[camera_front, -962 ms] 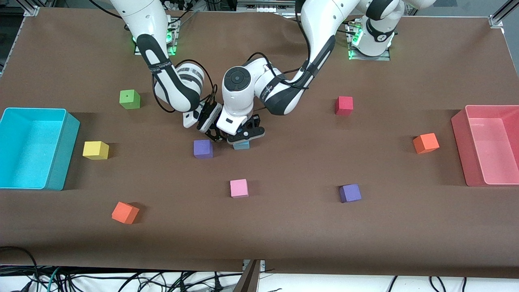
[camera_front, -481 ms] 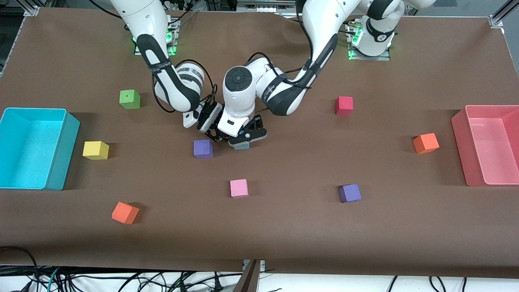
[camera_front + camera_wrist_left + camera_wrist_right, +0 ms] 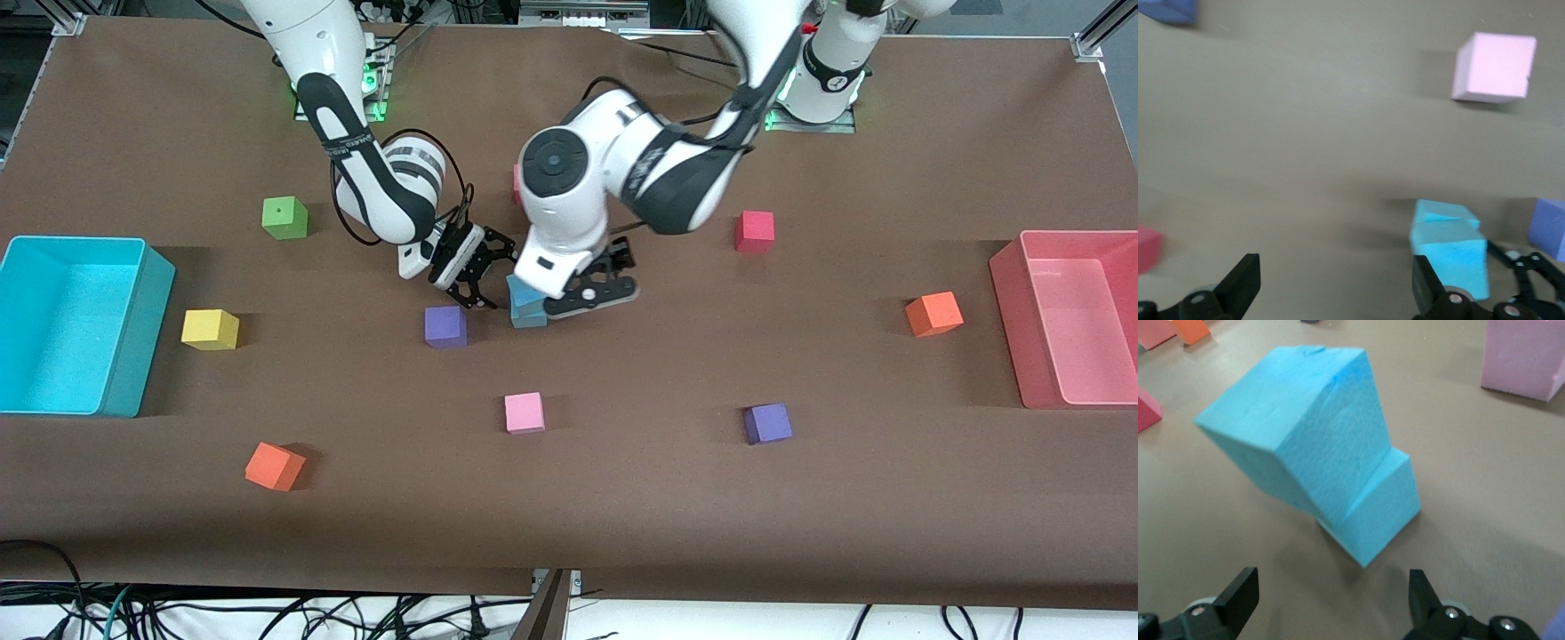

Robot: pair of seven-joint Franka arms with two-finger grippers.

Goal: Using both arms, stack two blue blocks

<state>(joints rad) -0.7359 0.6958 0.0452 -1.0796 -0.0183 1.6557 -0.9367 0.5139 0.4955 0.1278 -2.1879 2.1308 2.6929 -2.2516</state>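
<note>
Two sky-blue blocks stand stacked mid-table: the upper blue block sits skewed and tilted on the lower blue block. In the right wrist view the upper block overhangs the lower block. My left gripper is open and empty, up beside the stack toward the left arm's end. In its own view the stack shows far below, beside one fingertip of my left gripper. My right gripper is open and empty, low beside the stack toward the right arm's end; my right gripper faces both blocks.
A purple block lies close to the right gripper. A pink block and another purple block lie nearer the camera. Red, orange, yellow and green blocks are scattered. A cyan bin and a pink bin stand at the table's ends.
The left gripper has risen off the stack and shifted toward the left arm's end, uncovering both blue blocks. The right gripper has hardly moved.
</note>
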